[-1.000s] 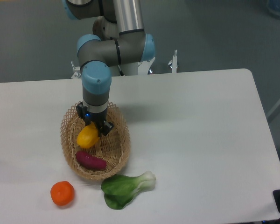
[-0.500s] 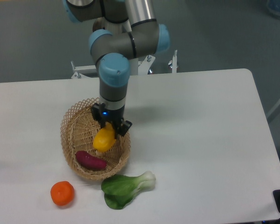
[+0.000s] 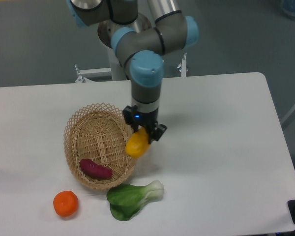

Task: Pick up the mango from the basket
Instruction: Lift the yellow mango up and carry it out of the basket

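The yellow-orange mango [image 3: 137,144] hangs in the air at the basket's right rim, tilted, with my gripper [image 3: 144,132] shut on its upper end. The tan wicker basket [image 3: 73,130] lies on the white table to the left of the gripper. My arm comes down from the back, straight above the fruit. The fingers are partly hidden behind the mango.
A dark purple sweet potato [image 3: 95,169] lies in the basket's front part. A round orange fruit [image 3: 65,203] sits on the table at front left. A green bok choy [image 3: 132,197] lies just in front of the basket. The table's right edge [image 3: 278,123] runs far right.
My gripper has carried the mango rightward, from over the basket's middle to its right rim. The other things stayed where they were.
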Robot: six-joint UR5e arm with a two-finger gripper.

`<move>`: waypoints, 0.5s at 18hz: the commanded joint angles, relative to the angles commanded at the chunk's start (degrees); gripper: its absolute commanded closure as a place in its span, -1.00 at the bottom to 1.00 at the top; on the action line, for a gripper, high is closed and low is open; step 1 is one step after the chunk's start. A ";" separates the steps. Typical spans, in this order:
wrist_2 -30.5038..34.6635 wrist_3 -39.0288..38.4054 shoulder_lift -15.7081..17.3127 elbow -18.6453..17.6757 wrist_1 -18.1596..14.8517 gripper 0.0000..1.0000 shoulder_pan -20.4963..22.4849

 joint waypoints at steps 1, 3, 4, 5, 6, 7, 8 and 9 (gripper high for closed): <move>-0.09 1.23 -0.18 0.53 0.18 0.38 0.70; 0.00 3.69 -1.14 1.76 0.35 0.38 1.58; 0.00 4.49 -1.75 2.37 0.44 0.38 2.02; 0.00 5.02 -2.37 3.16 0.53 0.38 2.12; 0.17 5.20 -2.98 3.86 0.62 0.38 2.12; 1.05 5.20 -3.77 4.74 0.53 0.41 2.12; 2.36 5.20 -4.30 5.27 0.62 0.42 2.12; 3.42 5.29 -4.66 5.71 0.62 0.41 2.12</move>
